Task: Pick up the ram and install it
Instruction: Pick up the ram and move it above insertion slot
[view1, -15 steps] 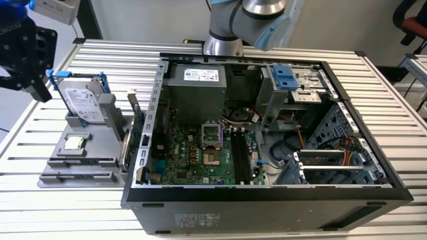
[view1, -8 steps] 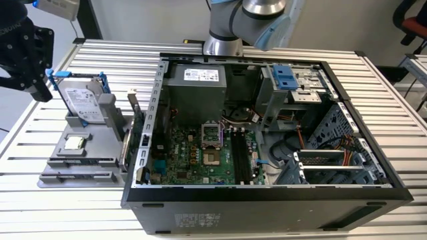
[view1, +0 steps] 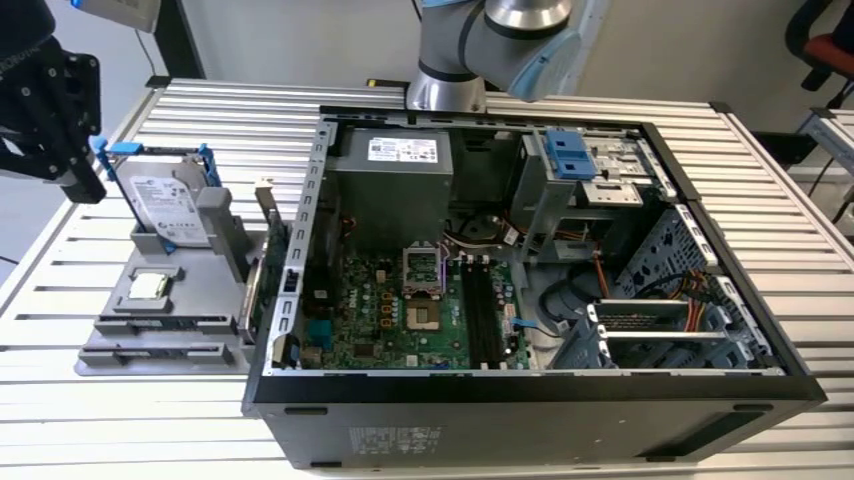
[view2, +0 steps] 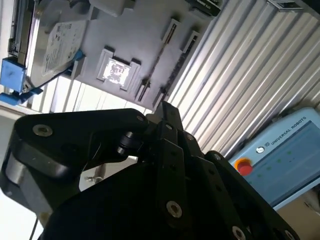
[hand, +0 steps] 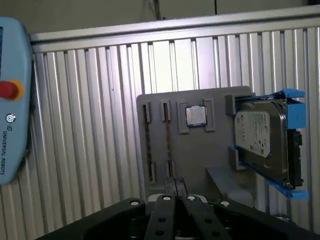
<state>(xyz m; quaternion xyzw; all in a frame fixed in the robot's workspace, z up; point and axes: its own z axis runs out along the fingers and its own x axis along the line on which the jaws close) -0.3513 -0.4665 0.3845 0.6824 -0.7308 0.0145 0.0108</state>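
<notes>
While gripper (hand: 176, 186) hangs closed, empty, ram (hand: 168, 142) sits well apart in holder (hand: 200, 150) slot.

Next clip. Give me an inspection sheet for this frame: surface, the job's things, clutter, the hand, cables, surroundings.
Surface: ribbed metal table carrying an open computer case and a grey holder.
Job's things: ram stands edge-on in a slot of the grey holder, not gripped; a similar thin stick sits in the slot beside it.
Clutter: hard drive in a blue frame and a square chip on the holder; green card standing between holder and case.
Grippers: hand shut, empty, clear of the holder, touching nothing.
Cables: coloured wires inside the case.
Surroundings: light blue pendant with a red button.
</notes>
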